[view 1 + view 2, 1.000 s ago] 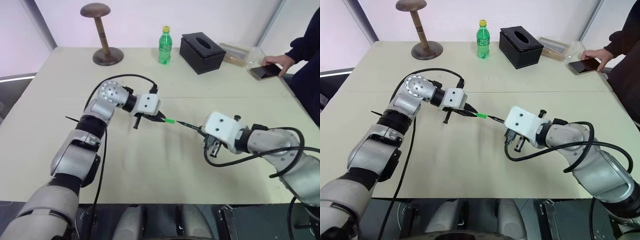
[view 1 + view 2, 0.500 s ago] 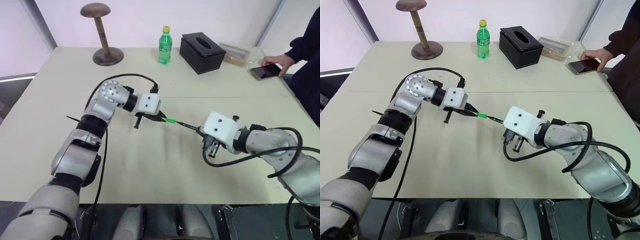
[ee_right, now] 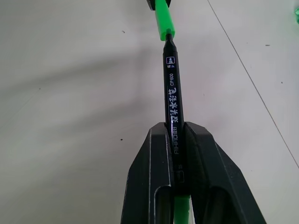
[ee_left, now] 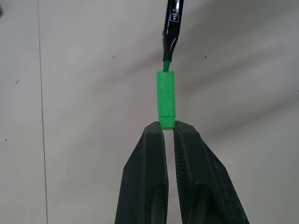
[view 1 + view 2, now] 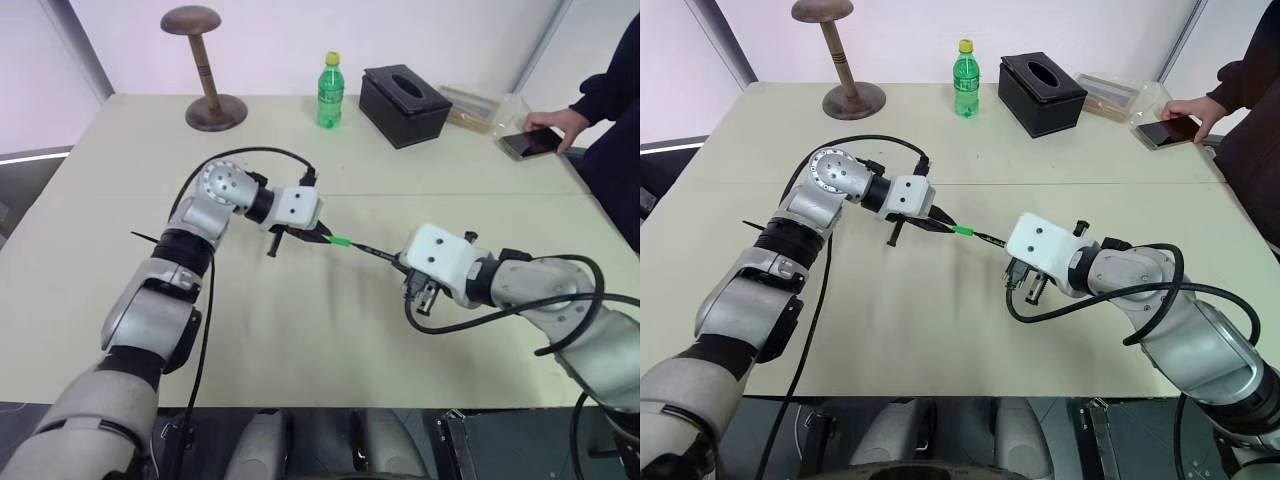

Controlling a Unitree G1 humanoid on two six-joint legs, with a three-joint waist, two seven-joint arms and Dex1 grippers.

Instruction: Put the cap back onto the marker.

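Above the middle of the table my left gripper (image 5: 318, 237) is shut on a short green cap (image 4: 166, 99), which sticks out from its fingertips toward the right. My right gripper (image 3: 174, 140) is shut on the black marker (image 3: 173, 98) with white lettering on its barrel. The marker's tip just enters the open mouth of the cap (image 5: 340, 241); most of the barrel (image 5: 378, 253) still shows between the two grippers. Cap and marker lie in one line, held above the table.
At the back of the table stand a wooden hat stand (image 5: 207, 75), a green bottle (image 5: 330, 92) and a black tissue box (image 5: 404, 105). At the far right corner a person's hand (image 5: 556, 120) rests by a phone (image 5: 530, 143) and a clear container (image 5: 478, 104).
My right gripper has pushed the marker a little to the left, closing the gap until the tip meets the cap. The left gripper has stayed in place.
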